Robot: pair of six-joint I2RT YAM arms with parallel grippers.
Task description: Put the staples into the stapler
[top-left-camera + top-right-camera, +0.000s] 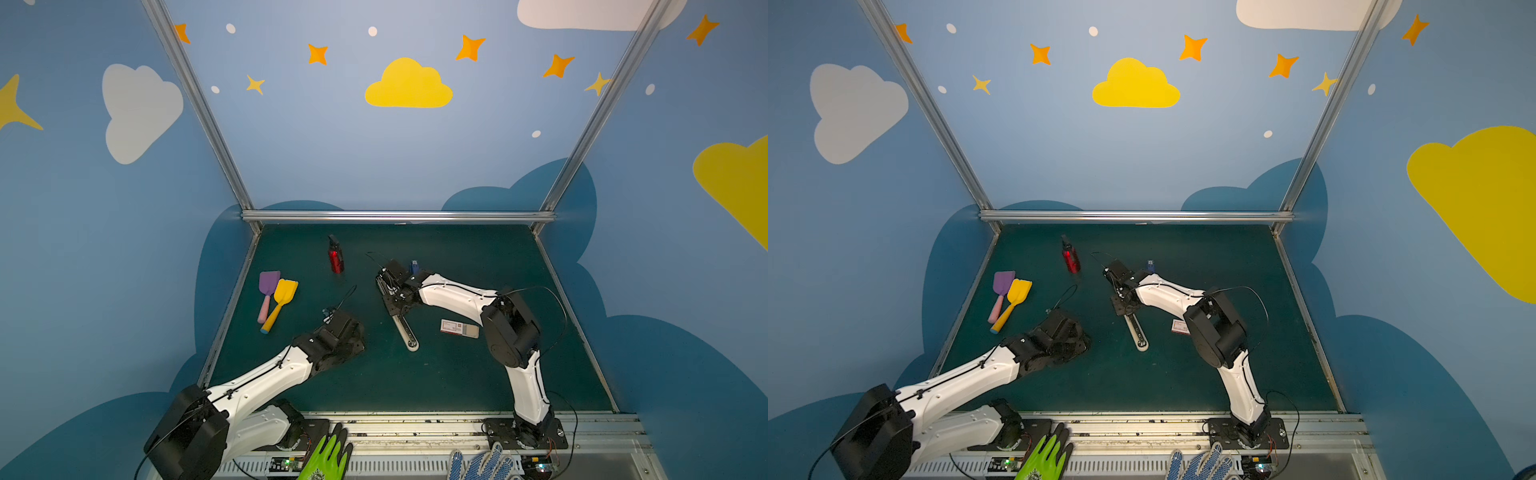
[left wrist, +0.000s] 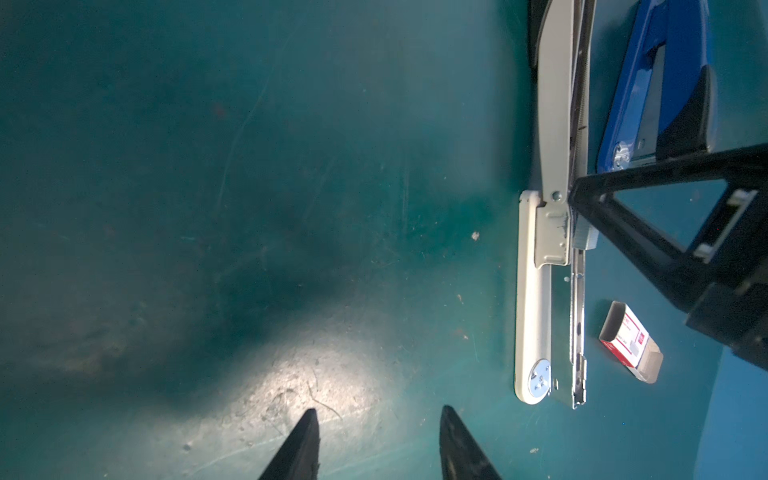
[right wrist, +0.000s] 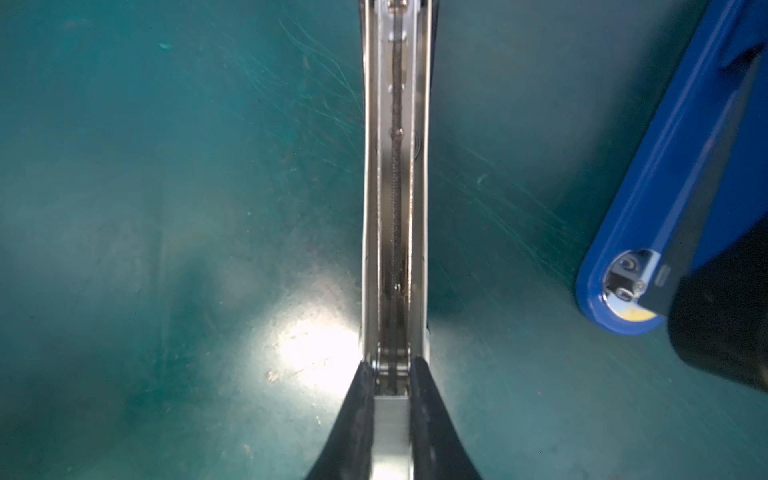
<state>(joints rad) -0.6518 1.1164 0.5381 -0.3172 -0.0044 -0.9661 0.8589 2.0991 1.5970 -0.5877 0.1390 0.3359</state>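
Observation:
A cream stapler [image 1: 409, 338] [image 1: 1139, 336] lies opened flat on the green mat. In the left wrist view its base [image 2: 534, 311] and metal magazine rail [image 2: 578, 332] run side by side. My right gripper [image 1: 395, 309] [image 3: 392, 365] stands over the hinge end, shut on a short grey strip of staples [image 3: 390, 419] [image 2: 584, 239] lined up with the spring channel [image 3: 395, 187]. The white, red-printed staples box [image 1: 459, 328] [image 2: 629, 340] lies right of the stapler with its tray slid partly out. My left gripper [image 1: 355, 336] [image 2: 378, 415] hovers open over bare mat, left of the stapler.
A blue hole-punch-like device [image 1: 414, 266] [image 3: 665, 187] sits just behind the right gripper. A red bottle [image 1: 336, 259] stands at the back. Purple [image 1: 268, 286] and yellow [image 1: 284, 293] toy shovels lie at the left. Gloves [image 1: 328, 455] rest on the front rail.

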